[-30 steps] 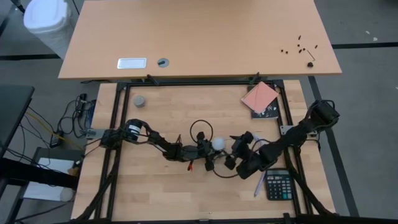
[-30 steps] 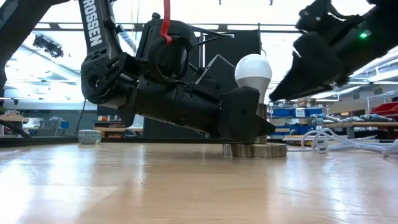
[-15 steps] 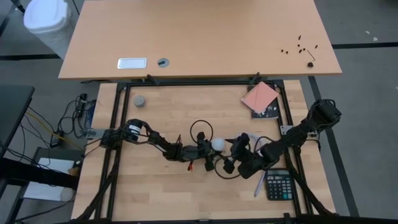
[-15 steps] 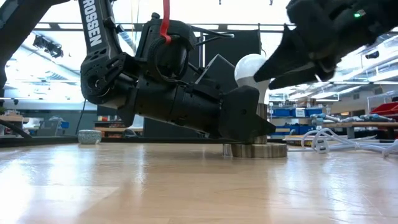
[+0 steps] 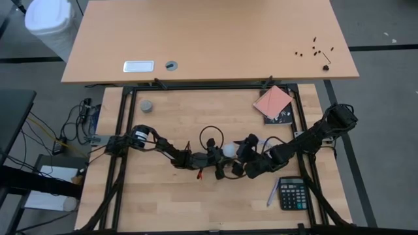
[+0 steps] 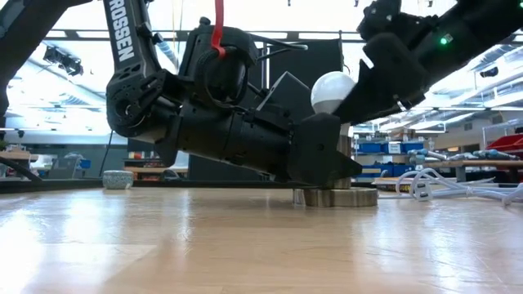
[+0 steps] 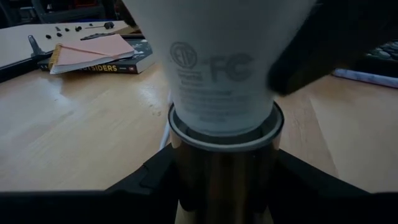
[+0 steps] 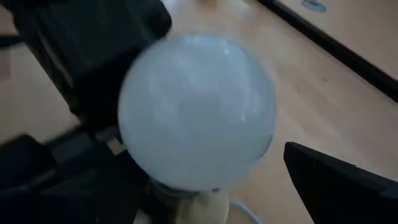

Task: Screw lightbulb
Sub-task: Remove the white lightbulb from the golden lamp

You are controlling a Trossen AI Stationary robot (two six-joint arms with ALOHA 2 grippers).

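A: The lightbulb (image 6: 333, 91) stands upright in the metal socket (image 7: 225, 163) near the middle of the worktop (image 5: 170, 196), its white head up and its printed neck seated in the socket's collar.

B: And the left end effector (image 5: 220, 160)?

A: It sits low, its fingers (image 7: 155, 177) on either side of the socket barrel, closed on it as a brace. The right end effector (image 8: 186, 155) is at the bulb's head with fingers spread wide, one finger (image 8: 339, 180) showing clear of the glass, so it grips nothing yet.

B: So what could go wrong?

A: Likely the closing. If the right fingers come in off-centre on that smooth round head, they may slip or push the bulb sideways, and a tilted bulb could cross-thread or jam.

B: Would the socket stay put?

A: Only if the left hold is firm. If it is loose, turning the bulb might spin the socket and its white cord (image 6: 425, 186) with it, and no threading would happen.

B: Anything else?

A: The two arms are crowded together over the bulb. A wrist rotation on the right could knock its fingers against the left end effector.
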